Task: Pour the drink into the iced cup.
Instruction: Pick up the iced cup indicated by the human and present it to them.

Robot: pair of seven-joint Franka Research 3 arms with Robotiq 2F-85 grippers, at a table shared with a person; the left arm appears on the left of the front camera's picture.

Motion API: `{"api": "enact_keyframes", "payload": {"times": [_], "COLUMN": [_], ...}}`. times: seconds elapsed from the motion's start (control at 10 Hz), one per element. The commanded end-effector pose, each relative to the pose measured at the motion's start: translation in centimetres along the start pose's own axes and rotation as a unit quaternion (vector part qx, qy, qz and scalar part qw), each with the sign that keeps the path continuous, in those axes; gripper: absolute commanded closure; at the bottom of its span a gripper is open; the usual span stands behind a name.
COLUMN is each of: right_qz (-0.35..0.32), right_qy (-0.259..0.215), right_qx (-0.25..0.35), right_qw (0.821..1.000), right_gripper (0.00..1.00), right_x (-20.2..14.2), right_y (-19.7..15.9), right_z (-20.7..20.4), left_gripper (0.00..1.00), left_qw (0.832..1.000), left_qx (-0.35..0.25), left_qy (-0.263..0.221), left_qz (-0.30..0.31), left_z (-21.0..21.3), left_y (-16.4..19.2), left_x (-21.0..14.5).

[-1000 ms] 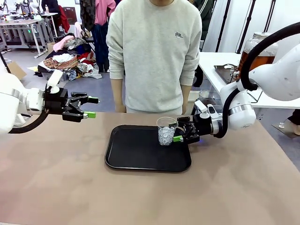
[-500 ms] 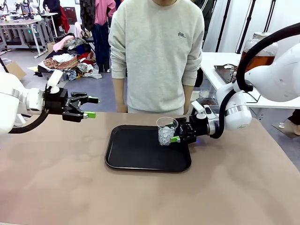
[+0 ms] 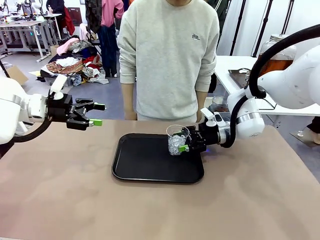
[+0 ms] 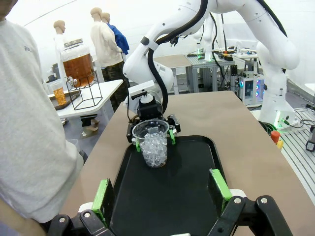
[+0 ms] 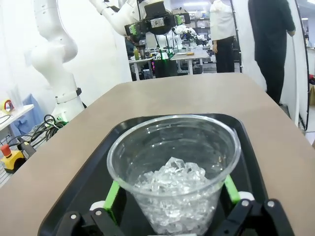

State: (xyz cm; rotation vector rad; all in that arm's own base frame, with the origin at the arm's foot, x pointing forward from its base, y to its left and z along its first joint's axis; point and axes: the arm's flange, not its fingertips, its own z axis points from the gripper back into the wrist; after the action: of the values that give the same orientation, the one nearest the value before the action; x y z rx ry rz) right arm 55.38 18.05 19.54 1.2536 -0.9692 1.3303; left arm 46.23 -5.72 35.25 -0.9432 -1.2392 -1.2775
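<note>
Starts at 9 o'clock with the left tool (image 3: 99,114): raised off the table (image 3: 60,195), spread wide, gripping nothing, aimed toward 3 o'clock. Finds a black tray (image 3: 140,170) at the middle of the table, and on it, toward 2 o'clock, the iced cup (image 3: 177,140), upright, clear plastic, ice filling roughly the lower half, no liquid visible. Places a person (image 3: 167,55) at 12 o'clock beyond the tray, arms down. Meets the right tool (image 3: 182,144) set level at 3 o'clock of the cup, green pads (image 5: 114,194) straddling it low on its wall, one at either side, touching or just short of it; cannot tell whether squeezing or merely bracketing. Spots the drink (image 4: 78,73) well apart, toward 1 o'clock on a white side table (image 3: 230,65): amber, inside a big glass jar (image 4: 78,56) with a silvery lid, raised on a black wire stand (image 4: 91,98).

Reads as the opening step: securing the cup, pouring not yet begun. Calls next for a firm but gentle close on the thin wall, then a level lift and carry toward the jar at 1 o'clock, keeping the rim up so that no ice spills. Risks crushing or tipping the cup if closed too hard or too low.
</note>
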Motion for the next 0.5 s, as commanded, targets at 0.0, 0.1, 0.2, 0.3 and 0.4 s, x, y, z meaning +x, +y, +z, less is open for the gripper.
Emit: {"api": "enact_keyframes", "payload": {"times": [0.0, 0.1, 0.2, 0.3, 0.4], "right_qz": [-0.017, -0.017, -0.018, -0.019, -0.020], "right_qy": [-0.014, -0.014, -0.013, -0.013, -0.012], "right_qx": [-0.009, -0.011, -0.014, -0.013, -0.015], "right_qw": [1.000, 1.000, 1.000, 1.000, 1.000], "right_gripper": [0.00, 0.00, 0.00, 0.00, 0.00], "right_x": [0.43, 0.52, 0.59, 0.66, 0.72], "right_y": [-1.19, -1.28, -1.41, -1.44, -1.46], "right_z": [-1.17, -1.44, -1.68, -1.86, -1.90], "left_gripper": [0.00, 0.00, 0.00, 0.00, 0.00], "left_qw": [1.000, 1.000, 1.000, 1.000, 1.000], "left_qx": [0.001, 0.001, 0.001, 0.001, 0.001], "left_qy": [0.000, 0.000, 0.000, 0.000, 0.000], "left_qz": [-0.002, -0.002, -0.002, -0.002, -0.002], "left_z": [0.09, 0.09, 0.09, 0.09, 0.09], "left_y": [-0.05, -0.05, -0.05, -0.05, -0.05], "left_x": [0.06, 0.06, 0.06, 0.06, 0.06]}}
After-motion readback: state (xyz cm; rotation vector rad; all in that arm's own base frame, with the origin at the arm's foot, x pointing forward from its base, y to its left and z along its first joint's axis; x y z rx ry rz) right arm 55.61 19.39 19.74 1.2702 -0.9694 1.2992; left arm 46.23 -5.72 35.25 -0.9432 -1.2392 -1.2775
